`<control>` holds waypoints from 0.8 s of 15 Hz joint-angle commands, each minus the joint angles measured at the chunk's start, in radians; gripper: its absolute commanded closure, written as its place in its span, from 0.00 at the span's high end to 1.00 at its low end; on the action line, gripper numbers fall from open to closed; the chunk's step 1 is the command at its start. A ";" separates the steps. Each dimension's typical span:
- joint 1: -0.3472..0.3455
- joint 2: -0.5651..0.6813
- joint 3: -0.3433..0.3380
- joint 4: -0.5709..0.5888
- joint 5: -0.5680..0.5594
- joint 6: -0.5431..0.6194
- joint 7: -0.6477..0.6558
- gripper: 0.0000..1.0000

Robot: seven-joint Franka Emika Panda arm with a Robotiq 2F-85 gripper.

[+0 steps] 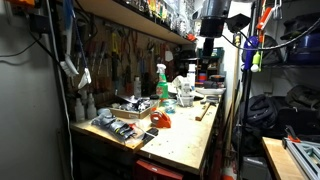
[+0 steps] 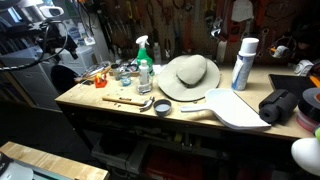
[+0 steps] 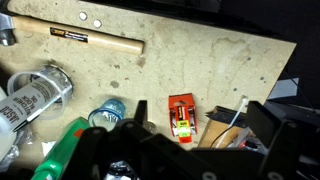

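My gripper (image 1: 207,45) hangs high above the wooden workbench (image 1: 190,145), open and empty; it also shows at the top left in an exterior view (image 2: 55,42). In the wrist view its dark fingers (image 3: 200,122) frame the bench far below. Directly under them lies a red tape dispenser (image 3: 181,117), also seen in an exterior view (image 1: 162,120). A wooden-handled hammer (image 3: 95,40) lies further off on the bench and shows in both exterior views (image 1: 205,110) (image 2: 125,99). A green spray bottle (image 3: 65,150) stands beside the gripper's view.
The bench carries a sun hat (image 2: 190,75), a white spray can (image 2: 243,65), a white dustpan, a tape roll (image 2: 162,105), a black bundle (image 2: 280,105) and a tool tray (image 1: 130,105). Shelves and hanging tools line the wall.
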 commanded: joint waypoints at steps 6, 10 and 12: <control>0.000 0.009 -0.014 -0.006 -0.037 0.052 -0.026 1.00; -0.071 0.084 -0.012 0.011 -0.154 0.157 0.022 1.00; -0.086 0.117 -0.010 0.012 -0.153 0.207 0.073 1.00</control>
